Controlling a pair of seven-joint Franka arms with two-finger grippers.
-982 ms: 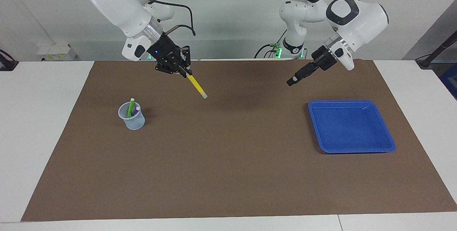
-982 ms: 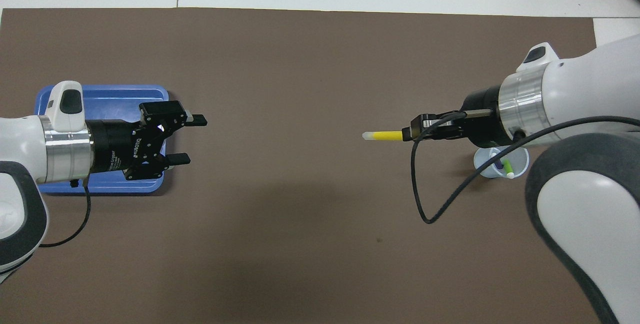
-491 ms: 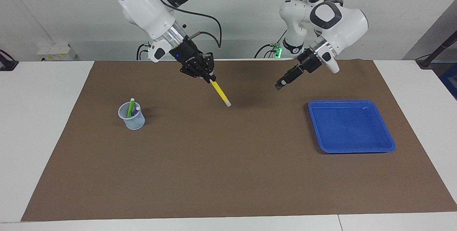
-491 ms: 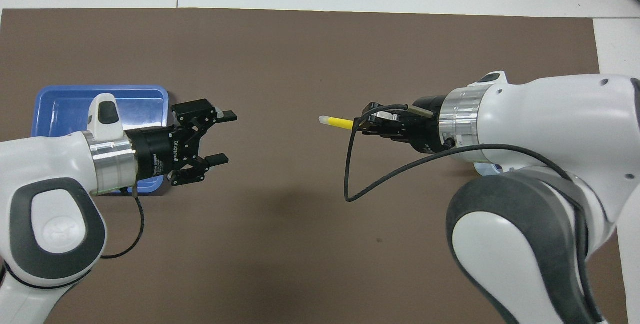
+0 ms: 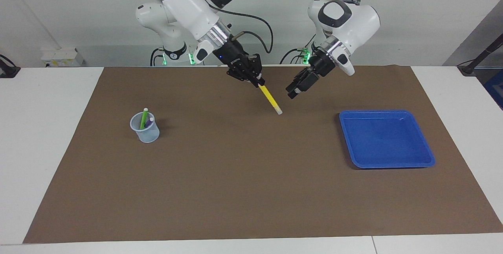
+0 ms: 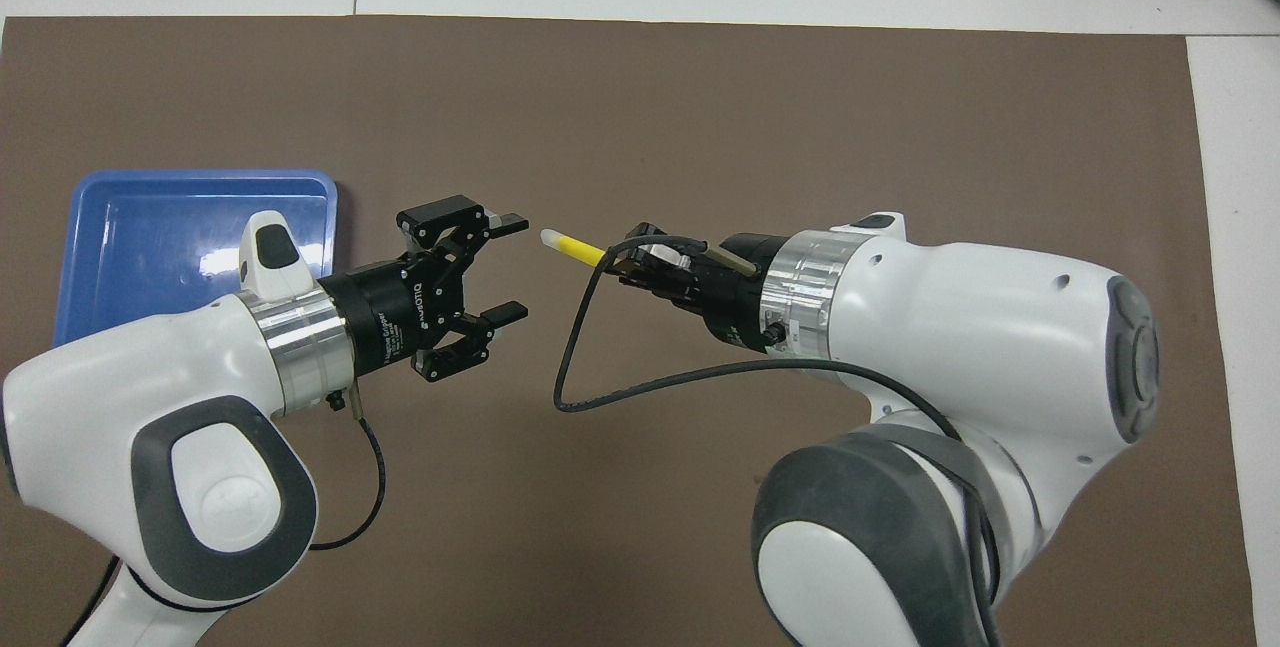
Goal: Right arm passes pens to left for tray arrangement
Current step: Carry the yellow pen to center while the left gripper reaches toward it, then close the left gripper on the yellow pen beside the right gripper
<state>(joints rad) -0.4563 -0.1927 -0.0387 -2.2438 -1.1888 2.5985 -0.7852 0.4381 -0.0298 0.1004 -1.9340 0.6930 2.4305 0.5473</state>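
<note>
My right gripper (image 5: pixel 258 83) (image 6: pixel 628 263) is shut on the yellow pen (image 5: pixel 270 99) (image 6: pixel 574 248) over the mat's middle. The pen slants down, its whitish cap pointing at my left gripper. The left gripper (image 5: pixel 292 93) (image 6: pixel 512 266) hangs open just short of the cap, not touching it. The blue tray (image 5: pixel 387 138) (image 6: pixel 150 217) lies empty toward the left arm's end of the table. The green pen (image 5: pixel 143 119) and the purple pen (image 5: pixel 149 123) stand in a pale cup (image 5: pixel 147 134) toward the right arm's end. The right arm hides the cup in the overhead view.
A brown mat (image 5: pixel 235 183) covers most of the white table. A black cable (image 6: pixel 570 367) loops from the right wrist above the mat.
Both arms have swung in toward the middle of the mat and each other. The yellow pen came along in the right gripper; its cap now nearly reaches the open left gripper.
</note>
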